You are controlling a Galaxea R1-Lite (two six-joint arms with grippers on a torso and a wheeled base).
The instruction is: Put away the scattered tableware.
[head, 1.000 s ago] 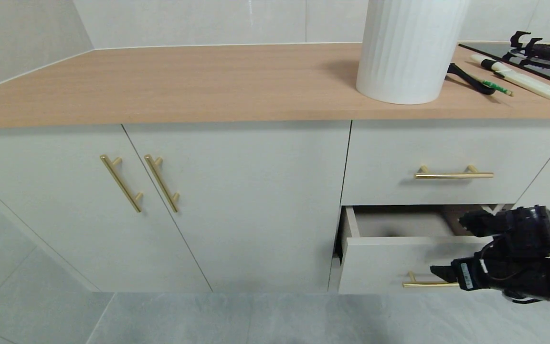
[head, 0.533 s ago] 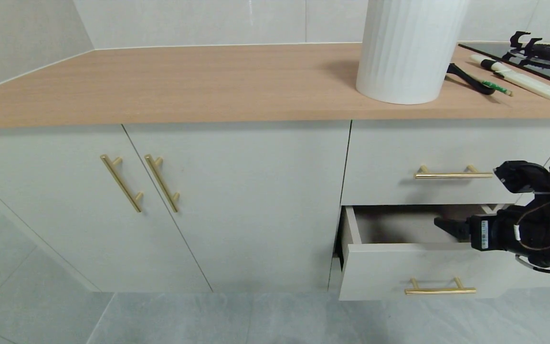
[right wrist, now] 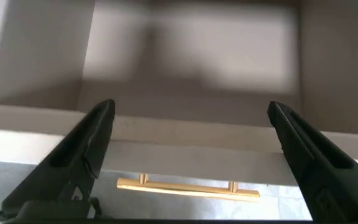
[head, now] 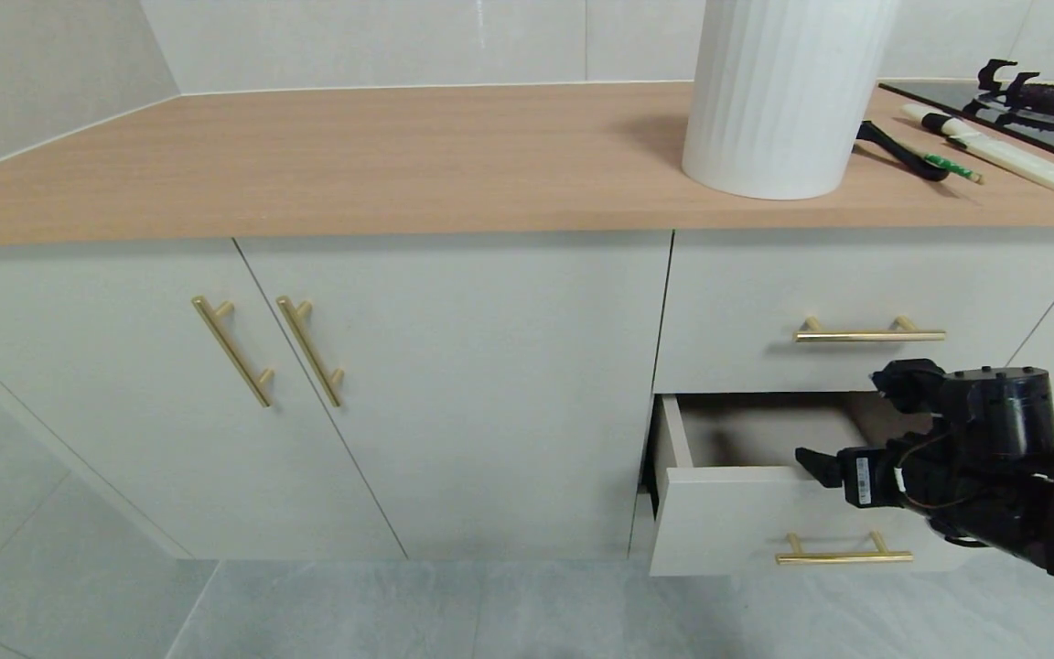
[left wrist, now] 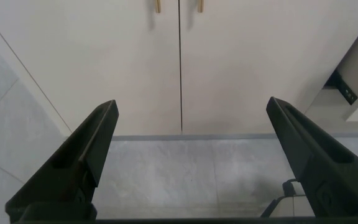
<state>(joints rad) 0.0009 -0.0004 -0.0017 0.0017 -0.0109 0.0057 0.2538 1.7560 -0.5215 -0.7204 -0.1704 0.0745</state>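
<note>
Your right claw [head: 845,416] hangs spread wide just over the front edge of the pulled-out white drawer [head: 728,513]. Your left claw [left wrist: 191,115] is spread too, facing the white cabinet doors [left wrist: 241,62]. The scattered tableware, a black utensil [head: 902,151], green-banded chopsticks [head: 948,167] and a cream knife [head: 1003,154], lies on the wooden counter [head: 353,156] beside the white ribbed canister [head: 779,101].

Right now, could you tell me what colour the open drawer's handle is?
The handle is gold, clearest in the right wrist view.
</note>
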